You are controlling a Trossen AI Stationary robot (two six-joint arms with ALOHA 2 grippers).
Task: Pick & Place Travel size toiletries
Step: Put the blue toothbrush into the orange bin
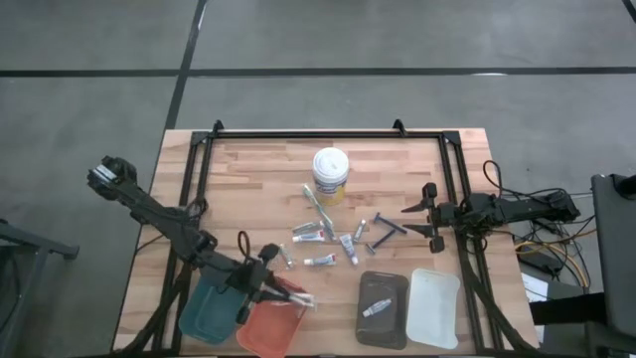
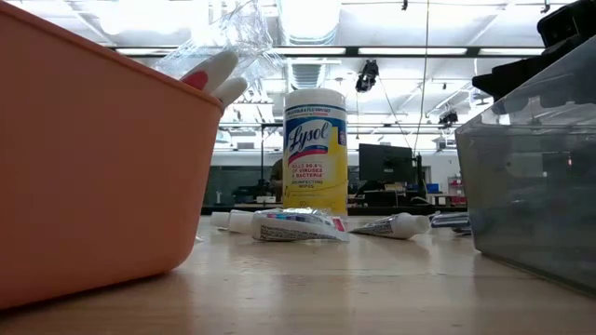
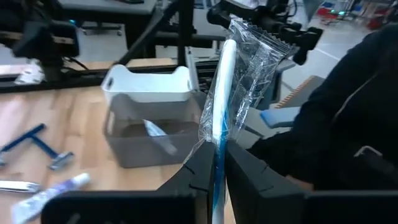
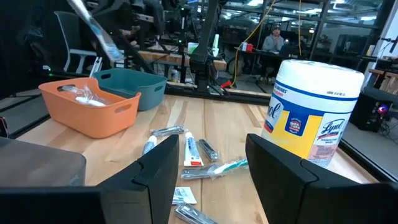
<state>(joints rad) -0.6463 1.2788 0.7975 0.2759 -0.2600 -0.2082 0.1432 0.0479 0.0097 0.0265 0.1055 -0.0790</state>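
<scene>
My left gripper (image 1: 266, 285) hovers over the orange tray (image 1: 268, 328), shut on a toothbrush in a clear wrapper (image 3: 231, 81); that toothbrush also shows high above the tray in the right wrist view (image 4: 94, 26). My right gripper (image 4: 214, 167) waits open near the table's right side (image 1: 433, 211). Small tubes (image 1: 309, 231) (image 1: 320, 261), two dark razors (image 1: 389, 228) and another wrapped toothbrush (image 1: 317, 203) lie flat mid-table. One tube (image 1: 376, 308) lies in the dark grey tray. Wrapped items (image 4: 84, 94) lie in the orange tray. My left gripper pinches the wrapped toothbrush by its handle (image 3: 218, 155) between the two fingers (image 3: 200, 171), through the clear wrapper. The rest of the brush runs out beyond the fingertips, toward the table's right. It is lifted clear, tilted, above the orange tray (image 4: 93, 109).
A large white-lidded tub (image 1: 330, 176) stands upright behind the scattered items. A teal tray (image 1: 207, 310) sits left of the orange one; a dark grey tray (image 1: 384, 320) and a white tray (image 1: 434, 308) sit at the near right. Bare wood lies at the far left.
</scene>
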